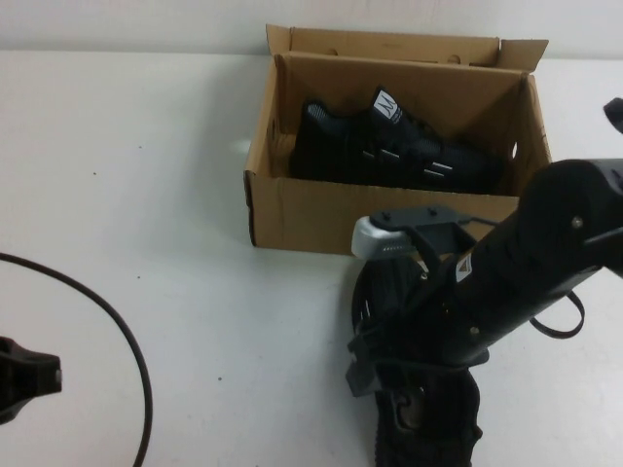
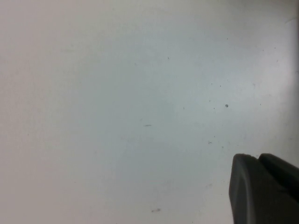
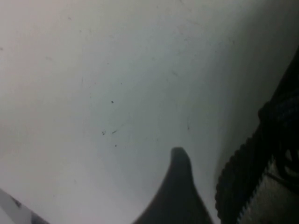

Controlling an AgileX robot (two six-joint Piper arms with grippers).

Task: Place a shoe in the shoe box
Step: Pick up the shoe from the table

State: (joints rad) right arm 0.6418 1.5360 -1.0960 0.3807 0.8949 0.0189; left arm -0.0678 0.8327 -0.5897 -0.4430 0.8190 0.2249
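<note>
Shoe in box, right arm down at the spare shoe: snag risk.

High view: the shoe (image 1: 389, 146) lies inside the shoe box (image 1: 292, 209), white tongue label up. The right gripper (image 1: 380, 355) hangs low in front of the box, over a second black shoe (image 1: 428, 418) on the table (image 1: 146, 195). Risk, as a judgement: it catches or drags that mate, or the arm knocks the box's near wall when lifting. The left gripper (image 1: 29, 375) sits parked at the left edge beside a cable (image 1: 131, 341).
Left wrist view: left gripper (image 2: 261, 186) closed tight, holding nothing, bare table below.
Right wrist view: the second shoe's ribbed sole (image 3: 243, 177) is close alongside; this gripper stands open, holding nothing; how wide it stands cannot be told.
</note>
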